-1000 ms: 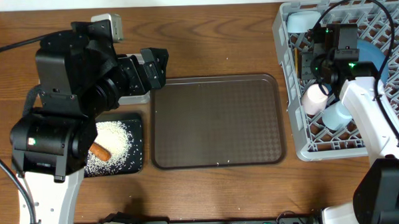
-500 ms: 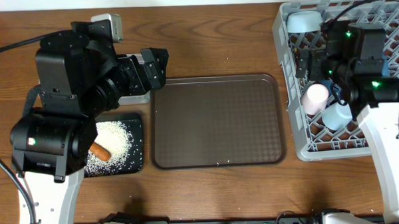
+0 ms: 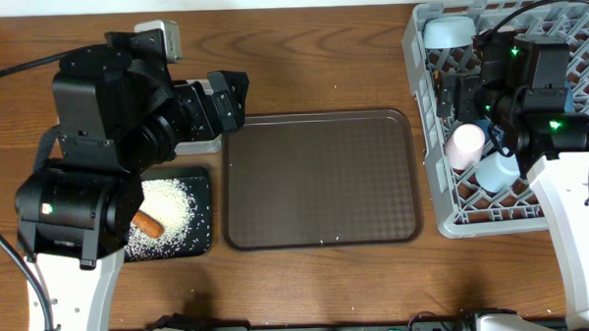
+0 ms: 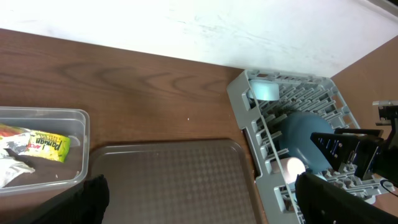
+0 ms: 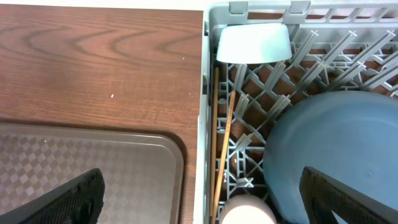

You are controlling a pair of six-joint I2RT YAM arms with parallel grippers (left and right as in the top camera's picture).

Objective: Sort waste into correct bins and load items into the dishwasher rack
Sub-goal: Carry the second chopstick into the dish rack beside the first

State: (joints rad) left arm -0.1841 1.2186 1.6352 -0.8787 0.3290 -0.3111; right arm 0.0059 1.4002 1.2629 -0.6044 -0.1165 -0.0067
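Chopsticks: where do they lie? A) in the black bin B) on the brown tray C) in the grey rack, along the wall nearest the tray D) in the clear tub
C: the right wrist view shows the chopsticks inside the grey rack, along its wall on the brown tray's side.
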